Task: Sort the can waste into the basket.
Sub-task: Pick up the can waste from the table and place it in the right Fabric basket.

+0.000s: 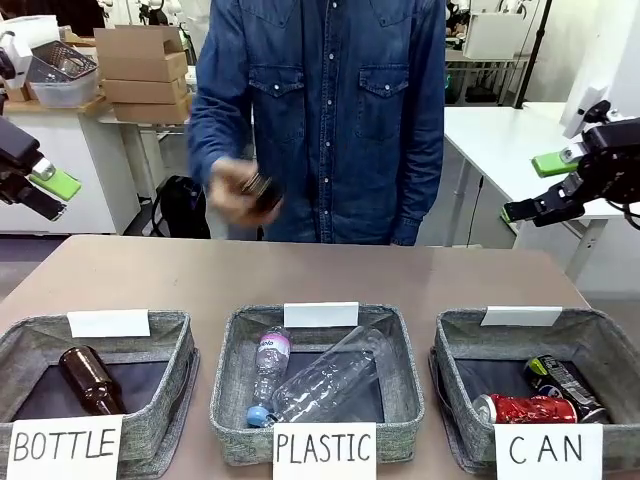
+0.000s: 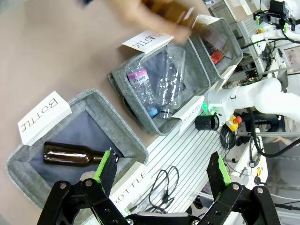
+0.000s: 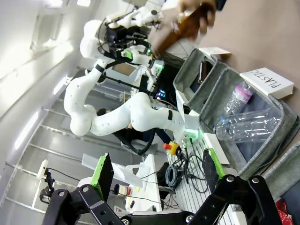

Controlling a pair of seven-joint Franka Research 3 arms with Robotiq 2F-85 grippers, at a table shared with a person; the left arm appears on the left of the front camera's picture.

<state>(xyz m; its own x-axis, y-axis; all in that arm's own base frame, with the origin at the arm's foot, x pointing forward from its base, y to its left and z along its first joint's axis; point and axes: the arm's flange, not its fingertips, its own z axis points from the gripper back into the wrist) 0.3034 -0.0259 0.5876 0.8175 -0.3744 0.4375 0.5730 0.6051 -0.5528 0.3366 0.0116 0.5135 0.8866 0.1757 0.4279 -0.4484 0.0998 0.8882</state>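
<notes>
You can read three white paper signs along the near edge: BOTTLE, PLASTIC and CAN. The grey felt basket signed CAN [image 1: 455, 345] sits at your right and already holds both drink cans, the red one [image 1: 528, 408] lying beside the black one [image 1: 566, 385]. The BOTTLE basket [image 1: 165, 335] holds a brown glass bottle [image 1: 90, 379]; the PLASTIC basket [image 1: 232, 350] holds clear plastic bottles [image 1: 325, 380], one with a pink label. The person's blurred hand [image 1: 238, 190] grips another brown bottle above the brown tabletop [image 1: 300, 275]. Your left gripper [image 2: 161, 171] and right gripper [image 3: 154, 171] both hang spread and empty. Cardboard boxes [image 1: 145, 70] and white tables stand behind.
</notes>
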